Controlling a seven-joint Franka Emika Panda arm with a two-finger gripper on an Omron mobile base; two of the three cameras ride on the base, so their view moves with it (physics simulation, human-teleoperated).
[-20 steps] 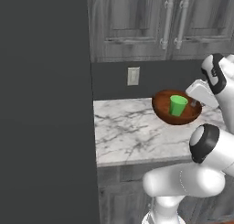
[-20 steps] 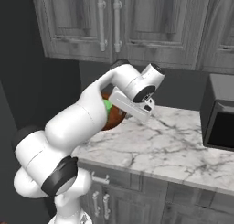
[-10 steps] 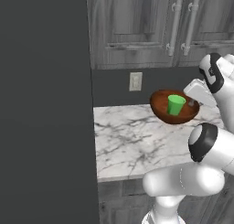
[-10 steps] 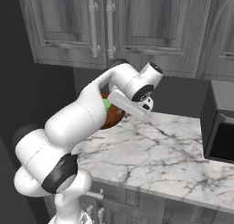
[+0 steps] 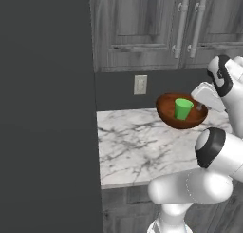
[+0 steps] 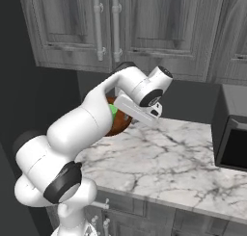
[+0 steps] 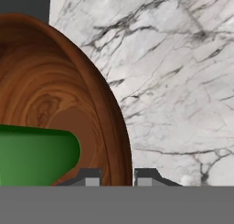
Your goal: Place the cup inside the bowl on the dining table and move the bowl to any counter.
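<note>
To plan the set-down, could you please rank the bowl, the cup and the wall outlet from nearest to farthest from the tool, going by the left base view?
1. The bowl: its right rim is pinched in the tool.
2. The cup: standing inside the bowl, just left of the tool.
3. The wall outlet: on the dark wall, above and just left of the bowl.

- My own arm [image 6: 91, 119] hides most of the bowl [image 6: 120, 124] in the right base view.
- The cup [image 7: 36, 154] runs off the hand view's left edge; its base is perhaps resting inside the bowl.
</note>
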